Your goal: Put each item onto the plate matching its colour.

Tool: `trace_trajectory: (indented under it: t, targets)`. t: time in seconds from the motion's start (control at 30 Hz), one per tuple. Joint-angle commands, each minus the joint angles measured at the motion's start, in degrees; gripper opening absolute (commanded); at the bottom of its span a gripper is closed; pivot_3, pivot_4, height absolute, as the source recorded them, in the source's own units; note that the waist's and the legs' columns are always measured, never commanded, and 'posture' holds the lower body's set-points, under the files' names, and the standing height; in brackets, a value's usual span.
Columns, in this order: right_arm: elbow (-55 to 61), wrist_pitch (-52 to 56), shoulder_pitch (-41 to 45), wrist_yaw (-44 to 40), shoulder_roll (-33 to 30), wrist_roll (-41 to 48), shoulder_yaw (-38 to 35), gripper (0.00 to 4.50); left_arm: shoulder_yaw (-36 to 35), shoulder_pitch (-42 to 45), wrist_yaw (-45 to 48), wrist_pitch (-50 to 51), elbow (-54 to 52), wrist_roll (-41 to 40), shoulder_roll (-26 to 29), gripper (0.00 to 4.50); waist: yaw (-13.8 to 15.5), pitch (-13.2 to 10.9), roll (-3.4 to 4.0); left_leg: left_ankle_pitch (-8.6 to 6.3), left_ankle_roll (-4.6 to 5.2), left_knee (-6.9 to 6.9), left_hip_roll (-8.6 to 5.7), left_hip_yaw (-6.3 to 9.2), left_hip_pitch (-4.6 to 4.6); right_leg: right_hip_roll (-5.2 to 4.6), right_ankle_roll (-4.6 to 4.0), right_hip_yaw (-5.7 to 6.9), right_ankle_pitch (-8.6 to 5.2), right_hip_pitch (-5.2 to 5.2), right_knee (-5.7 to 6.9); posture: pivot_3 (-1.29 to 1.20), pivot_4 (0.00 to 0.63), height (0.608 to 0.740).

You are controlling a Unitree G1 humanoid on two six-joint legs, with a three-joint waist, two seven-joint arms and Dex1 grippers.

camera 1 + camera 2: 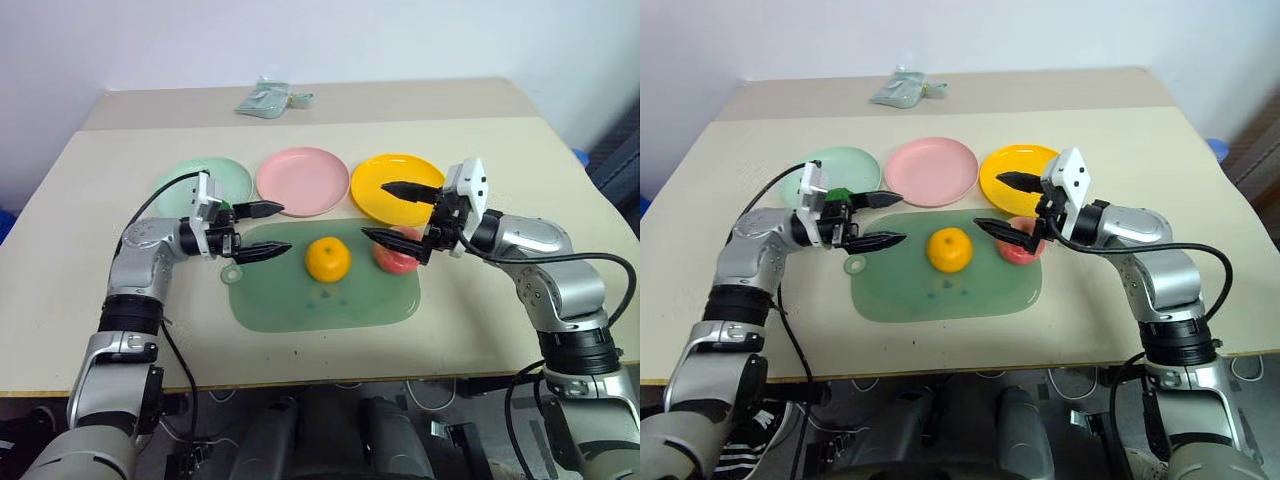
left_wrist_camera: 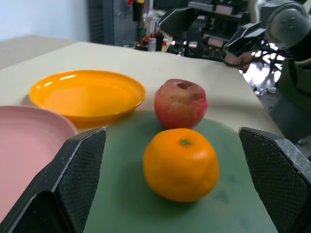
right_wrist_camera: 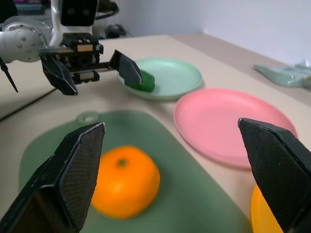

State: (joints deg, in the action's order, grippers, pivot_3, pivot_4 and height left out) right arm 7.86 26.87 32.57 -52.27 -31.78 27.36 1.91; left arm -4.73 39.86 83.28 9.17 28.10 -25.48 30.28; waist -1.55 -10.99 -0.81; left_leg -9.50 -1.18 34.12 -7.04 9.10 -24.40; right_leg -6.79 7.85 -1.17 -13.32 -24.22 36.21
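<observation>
We see the orange fruit (image 1: 327, 259) on the green mat (image 1: 300, 300), between both released tools, left tool (image 1: 262, 230) and right tool (image 1: 398, 212); the apple (image 2: 180, 103) lies just under the right one.

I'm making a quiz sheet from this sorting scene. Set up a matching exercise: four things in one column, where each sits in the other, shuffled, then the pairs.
Things:
1. dark green fruit
2. orange fruit
3. pale green packet
4. yellow plate

Places:
A. on the table's far edge, behind the plates
B. in the middle of the green mat
C. on the mint green plate
D. at the right end of the plate row, beside the pink plate

Pairs: 1-C, 2-B, 3-A, 4-D
</observation>
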Motion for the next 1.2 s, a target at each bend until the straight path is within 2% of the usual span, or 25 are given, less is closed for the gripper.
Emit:
trace_trajectory:
  t: [0.03,0.17,0.33,0.53,0.8,1.03,1.17,1.2]
  targets:
    - [3.04,4.16,2.97,3.2,3.74,-2.99,7.1,4.5,-3.09,0.83,1.07,0.62,-1.14,-2.54,2.32,4.46,-0.34,0.0,0.0,0.0,0.0,-0.01,0.0,0.01,0.0,0.0,-0.01,0.0,0.0,-0.01,0.01,0.0,0.15,0.74]
    - [3.12,7.48,5.11,5.88,6.54,-6.36,11.86,4.5,-3.38,-1.31,2.2,0.5,-2.17,-2.65,4.55,4.46,-0.51,0.0,0.0,0.0,0.0,-0.03,-0.04,0.02,-0.02,-0.02,0.0,0.0,0.0,-0.02,0.0,0.0,0.15,0.74]
    - [-0.86,15.85,9.21,5.3,5.21,-8.49,15.24,4.5,-3.6,-5.51,3.79,1.95,-6.53,-4.06,6.65,4.46,-0.56,0.0,0.0,0.0,-0.01,-0.01,-0.04,0.04,-0.02,-0.01,-0.01,0.0,0.01,-0.02,0.01,0.0,0.15,0.74]
    - [-3.56,18.12,12.2,3.07,3.77,-10.66,16.85,4.5,-3.87,-8.39,6.64,2.22,-7.97,-4.08,10.6,4.46,-0.7,0.0,0.01,0.0,-0.01,-0.1,-0.02,0.02,-0.02,-0.01,-0.02,-0.01,0.01,-0.08,0.0,0.0,0.15,0.74]
    - [-4.59,21.13,12.56,0.42,4.07,-10.29,17.81,4.5,-2.98,-8.07,6.66,0.67,-7.65,-3.29,9.81,4.46,-0.81,0.0,0.01,0.0,-0.01,-0.1,-0.02,0.02,-0.02,-0.01,-0.02,-0.01,0.01,-0.09,0.0,0.0,0.15,0.74]
    - [-8.46,18.6,12.73,0.76,4.79,-14.76,21.23,4.5,-2.86,-8.14,6.37,0.38,-7.86,-3.19,8.77,4.46,-0.89,0.0,0.0,0.0,-0.01,-0.11,-0.02,0.01,-0.02,-0.01,-0.02,-0.01,0.01,-0.1,0.0,0.0,0.15,0.74]
    - [-8.18,18.07,12.29,-0.04,4.76,-15.58,22.15,3.39,-2.9,-8.32,6.34,0.16,-8.11,-3.17,8.61,4.5,-0.9,0.0,0.0,0.0,-0.01,-0.11,-0.02,0.01,-0.02,-0.01,-0.02,-0.01,0.01,-0.09,0.0,0.0,0.15,0.74]
    - [-7.82,18.34,12.53,-0.22,4.99,-14.9,21.16,3.26,-2.97,-8.33,6.31,0.26,-8.08,-3.21,8.64,4.5,-0.9,0.0,0.0,0.0,-0.01,-0.11,-0.02,0.02,-0.01,-0.01,-0.02,-0.01,0.01,-0.09,0.01,0.0,0.15,0.74]
